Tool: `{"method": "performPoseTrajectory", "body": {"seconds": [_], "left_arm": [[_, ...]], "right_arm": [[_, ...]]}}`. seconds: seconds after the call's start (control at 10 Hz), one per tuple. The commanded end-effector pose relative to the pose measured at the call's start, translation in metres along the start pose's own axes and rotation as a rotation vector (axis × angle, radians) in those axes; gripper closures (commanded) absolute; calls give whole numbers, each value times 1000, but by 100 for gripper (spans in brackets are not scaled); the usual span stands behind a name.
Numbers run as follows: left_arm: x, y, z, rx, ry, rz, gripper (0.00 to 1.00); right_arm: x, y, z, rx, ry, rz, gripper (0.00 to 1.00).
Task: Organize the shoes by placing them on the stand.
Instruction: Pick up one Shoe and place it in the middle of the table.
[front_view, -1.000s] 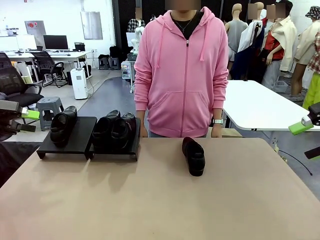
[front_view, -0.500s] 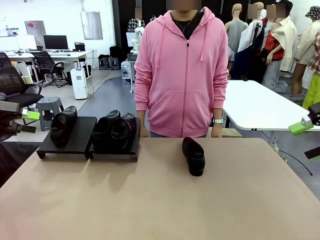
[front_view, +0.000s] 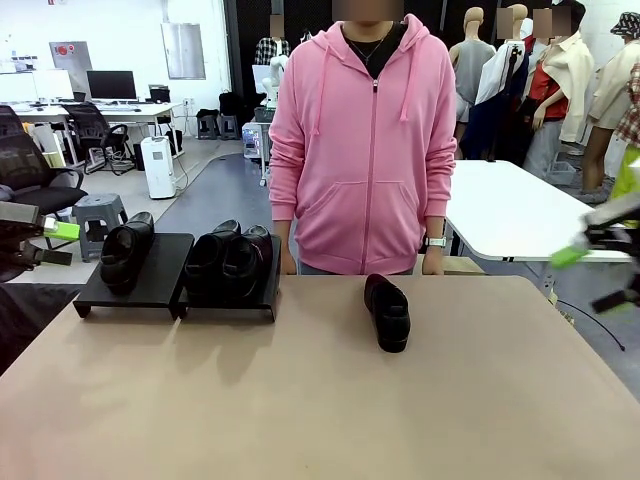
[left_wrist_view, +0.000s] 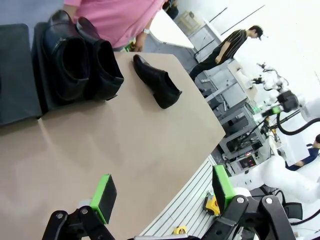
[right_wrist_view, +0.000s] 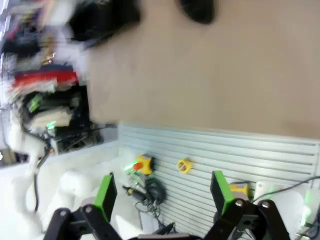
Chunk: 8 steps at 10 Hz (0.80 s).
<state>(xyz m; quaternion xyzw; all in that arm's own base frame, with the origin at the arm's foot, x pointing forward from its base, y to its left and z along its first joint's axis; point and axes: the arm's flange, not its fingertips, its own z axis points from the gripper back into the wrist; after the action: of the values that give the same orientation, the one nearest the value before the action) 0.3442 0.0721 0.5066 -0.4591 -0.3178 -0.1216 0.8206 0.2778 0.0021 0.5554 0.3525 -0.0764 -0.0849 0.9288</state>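
Table (front_view: 300, 400) | stand (front_view: 160, 285): three shoes (front_view: 230, 262) | one loose (front_view: 387, 312)

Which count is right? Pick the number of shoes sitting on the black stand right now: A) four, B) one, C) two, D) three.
D: in the front view one shoe sits on the left platform, a pair of shoes sits on the right platform, and the fourth shoe lies on the table in front of the person.
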Motion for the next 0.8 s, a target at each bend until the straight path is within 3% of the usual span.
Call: {"method": "performPoseTrajectory", "body": {"seconds": [0.0,0.1,0.4,0.5,0.6,0.7], "left_arm": [[2,3,-1,-20,-13,-21,0],[2,3,-1,-20,-13,-21,0],[2,3,-1,-20,-13,-21,0],[2,3,-1,-20,-13,-21,0],[2,3,-1,-20,-13,-21,0],[2,3,-1,-20,-13,-21,0]], "right_arm": [[110,44,-68,-250,77,-184,0],[142,51,-103,-328,-37,-240,0],[167,68,-194,-443,-104,-154,0],[165,68,-201,-435,-68,-66,0],[159,59,-195,-392,-96,-160,0],[159,59,-195,-392,-96,-160,0]]}}
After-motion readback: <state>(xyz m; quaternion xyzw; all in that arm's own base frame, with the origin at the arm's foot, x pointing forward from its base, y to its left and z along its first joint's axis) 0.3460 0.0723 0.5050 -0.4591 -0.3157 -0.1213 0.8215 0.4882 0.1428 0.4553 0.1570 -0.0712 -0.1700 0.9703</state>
